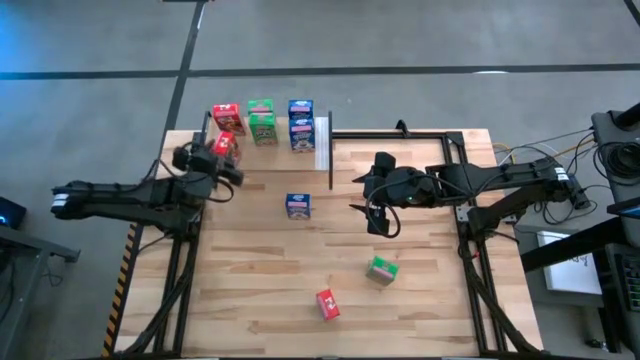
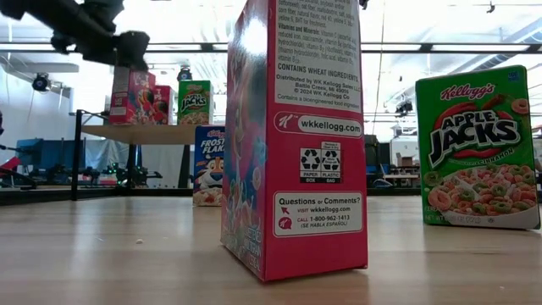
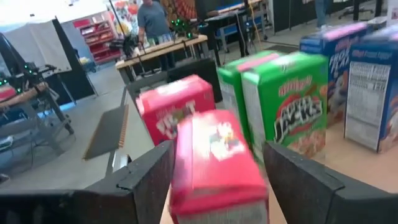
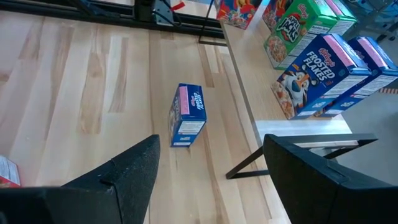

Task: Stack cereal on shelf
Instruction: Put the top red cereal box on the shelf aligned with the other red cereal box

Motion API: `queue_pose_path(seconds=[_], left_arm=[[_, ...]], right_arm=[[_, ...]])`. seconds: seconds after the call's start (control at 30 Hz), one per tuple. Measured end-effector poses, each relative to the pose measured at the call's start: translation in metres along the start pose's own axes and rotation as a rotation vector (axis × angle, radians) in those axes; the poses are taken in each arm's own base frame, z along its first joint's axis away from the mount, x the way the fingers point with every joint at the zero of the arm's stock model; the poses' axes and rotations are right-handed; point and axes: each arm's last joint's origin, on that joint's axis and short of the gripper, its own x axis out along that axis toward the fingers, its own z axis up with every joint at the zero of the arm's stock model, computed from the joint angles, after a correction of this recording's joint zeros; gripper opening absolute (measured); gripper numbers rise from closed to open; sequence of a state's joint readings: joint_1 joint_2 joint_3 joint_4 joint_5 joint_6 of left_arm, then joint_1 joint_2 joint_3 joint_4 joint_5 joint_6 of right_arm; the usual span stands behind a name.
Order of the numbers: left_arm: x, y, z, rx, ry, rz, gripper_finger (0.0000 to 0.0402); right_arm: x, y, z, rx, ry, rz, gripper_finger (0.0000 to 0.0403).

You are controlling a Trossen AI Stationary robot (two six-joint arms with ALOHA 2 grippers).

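Holding a red cereal box (image 3: 214,165) between its two fingers, the left gripper (image 1: 222,160) sits at the shelf (image 1: 322,142) edge, right by the red box (image 1: 225,114) already there. Jaws clamped on the box's two side faces. Shelf also carries green boxes (image 1: 262,120) and blue boxes (image 1: 300,123), lined up in a row at the table's far edge.

Loose on the table (image 1: 250,300): one blue box (image 1: 297,206) near the middle, a green box (image 1: 382,270) and another red box (image 1: 327,304) nearer the front, well apart from the shelf.

Handling, my guess: boxes are light thin cardboard, stiff enough but crushable, glossy so a bit slippery. Best grip is across the narrow sides, mid-height, gentle squeeze. Standing ones tip easily.

Right gripper (image 1: 383,215) hovers above the table between shelf end and green box, fingers spread wide, nothing in them.

Readable text: "Kellogg's Apple Jacks" on green, "Frosted Flakes" on blue. Red box's side panel in the low view reads "CONTAINS WHEAT INGREDIENTS", "wkkellogg.com", "Questions or Comments?", "1-800-962-1413".

A person (image 3: 152,22) stands in the room far behind.
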State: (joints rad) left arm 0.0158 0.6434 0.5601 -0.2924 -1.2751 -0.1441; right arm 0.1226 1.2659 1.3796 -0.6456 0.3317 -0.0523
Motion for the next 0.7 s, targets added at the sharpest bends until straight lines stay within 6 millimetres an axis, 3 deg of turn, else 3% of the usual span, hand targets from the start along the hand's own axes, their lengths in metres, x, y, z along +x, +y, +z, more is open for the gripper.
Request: queue_pose_path(seconds=[0.33,0.7], left_arm=[[-0.005,0.009,0.04,0.02,-0.031,-0.039,0.0233],[-0.006,-0.002,0.082,0.05,0.005,-0.263,0.0233]], right_arm=[[0.003,0.001,-0.008,-0.014,0.045,0.001,0.0273],[0.045,0.018,-0.051,-0.076,0.0,-0.001,0.0272]])
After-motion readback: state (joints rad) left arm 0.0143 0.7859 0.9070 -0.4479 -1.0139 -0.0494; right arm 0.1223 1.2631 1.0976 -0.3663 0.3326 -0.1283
